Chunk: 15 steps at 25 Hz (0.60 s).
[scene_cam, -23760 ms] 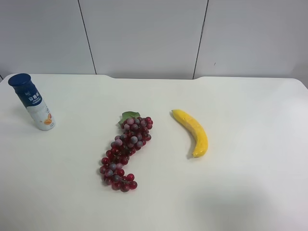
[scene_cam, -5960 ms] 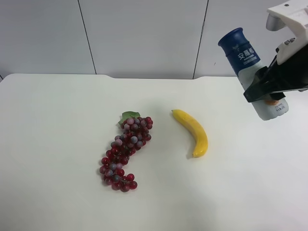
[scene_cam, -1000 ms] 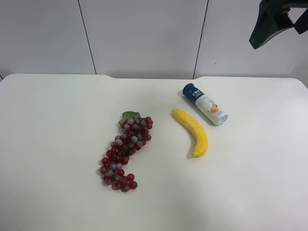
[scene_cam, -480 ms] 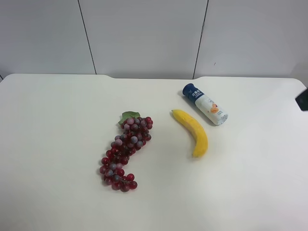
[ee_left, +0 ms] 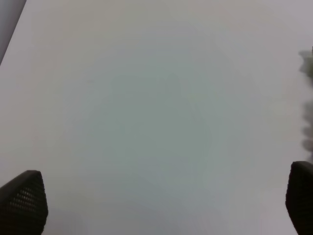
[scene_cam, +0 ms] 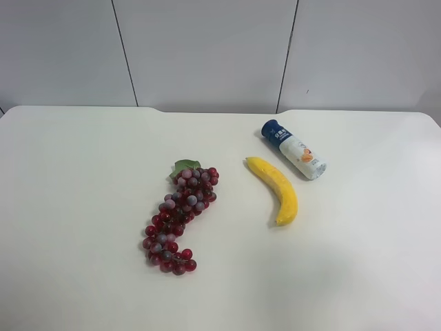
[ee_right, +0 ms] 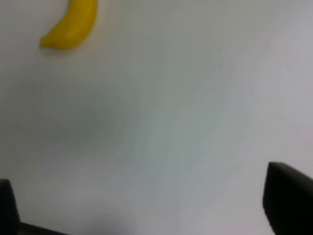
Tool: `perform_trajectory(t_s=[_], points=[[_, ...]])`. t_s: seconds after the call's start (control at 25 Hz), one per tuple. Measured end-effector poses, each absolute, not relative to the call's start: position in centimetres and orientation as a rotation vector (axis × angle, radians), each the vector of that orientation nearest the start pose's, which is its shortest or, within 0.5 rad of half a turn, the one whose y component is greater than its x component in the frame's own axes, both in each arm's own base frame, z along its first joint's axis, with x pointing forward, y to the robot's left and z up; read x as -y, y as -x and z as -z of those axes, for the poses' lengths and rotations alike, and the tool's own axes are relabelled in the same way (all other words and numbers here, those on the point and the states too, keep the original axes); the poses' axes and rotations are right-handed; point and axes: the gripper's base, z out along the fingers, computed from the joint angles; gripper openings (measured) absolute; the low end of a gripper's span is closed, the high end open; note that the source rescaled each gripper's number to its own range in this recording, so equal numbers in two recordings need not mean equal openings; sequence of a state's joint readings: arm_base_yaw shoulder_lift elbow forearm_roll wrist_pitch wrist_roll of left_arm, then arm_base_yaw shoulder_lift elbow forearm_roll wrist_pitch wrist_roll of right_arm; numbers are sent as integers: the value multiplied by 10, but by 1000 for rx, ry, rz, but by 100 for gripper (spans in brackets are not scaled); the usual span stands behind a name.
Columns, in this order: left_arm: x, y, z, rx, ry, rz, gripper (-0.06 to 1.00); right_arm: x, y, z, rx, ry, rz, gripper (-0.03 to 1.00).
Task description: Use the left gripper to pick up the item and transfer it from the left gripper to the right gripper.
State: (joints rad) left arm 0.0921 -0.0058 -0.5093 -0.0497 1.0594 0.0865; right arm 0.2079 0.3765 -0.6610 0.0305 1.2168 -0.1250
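The bottle (scene_cam: 293, 149) lies on its side on the white desk (scene_cam: 83, 207), blue cap pointing toward the rear wall and its white base toward the front, just beside the upper end of the banana (scene_cam: 275, 187) without clearly touching it. The grape bunch (scene_cam: 178, 217) sits apart from both, nearer the middle of the desk. No arm appears in the exterior high view. In the right wrist view the right pincer (ee_right: 142, 205) shows only the dark tips of its two fingers at opposite edges of the picture, spread wide with bare desk between them, so it is released and holds nothing; the lower end of the banana is visible ahead of it. In the left wrist view the left pincer (ee_left: 161, 203) is likewise spread wide over bare desk and holds nothing; a blurred dark shape at one edge may be the grapes, but that cannot be confirmed. Judgement: the bottle rests free on the desk, in neither pincer. Lying flat as it does, the bottle could roll if nudged, and the banana alongside leaves little room on that flank.
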Motion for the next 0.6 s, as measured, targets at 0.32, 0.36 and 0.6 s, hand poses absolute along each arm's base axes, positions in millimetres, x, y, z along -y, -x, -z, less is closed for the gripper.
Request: perform_trajectory(t_s=[0.32,0.36,0.6], points=[[5,6,-280,-2027,3,-54,100,-6,-17,-282,-2212,304,-112,100],[5,6,-280,-2027,3,-54,100,-5,-15,-283,-2175,295,-116,100],[5,6,-280,-2027,4,-53,100,-3,-2,-279,-2075,273,-125,100]])
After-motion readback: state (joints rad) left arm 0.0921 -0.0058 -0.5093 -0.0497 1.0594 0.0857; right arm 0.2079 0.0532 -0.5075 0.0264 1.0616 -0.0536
